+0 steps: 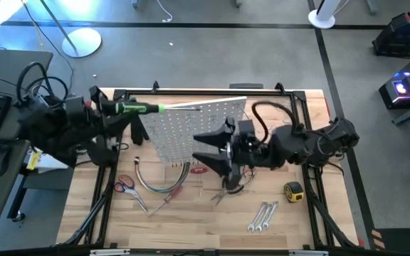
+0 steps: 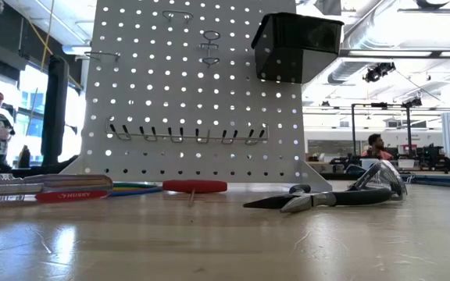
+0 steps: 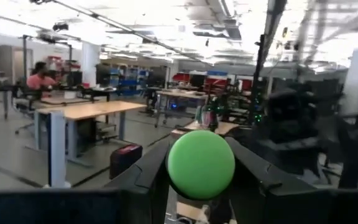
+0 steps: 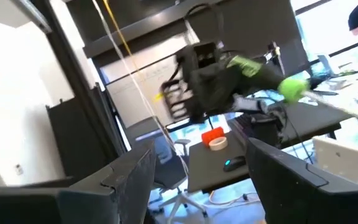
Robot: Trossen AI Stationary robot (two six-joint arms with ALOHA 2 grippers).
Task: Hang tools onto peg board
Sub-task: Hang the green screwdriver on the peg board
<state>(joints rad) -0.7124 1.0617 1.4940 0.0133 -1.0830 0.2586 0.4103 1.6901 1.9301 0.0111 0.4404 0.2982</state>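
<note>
Screwdriver [image 1: 139,108], green handle, pinched in left claw [image 1: 109,108] w/ tip blurred; right claw [image 1: 216,149] spread, empty.

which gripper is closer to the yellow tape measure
Right. The right gripper hangs open beside the peg board, across from the tape measure; the left gripper, holding the green-handled screwdriver, is farther.

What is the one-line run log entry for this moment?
left tool: shut on green screwdriver, raised beside peg board | right tool: open, empty, above pliers | wrenches, scissors: on table
</note>
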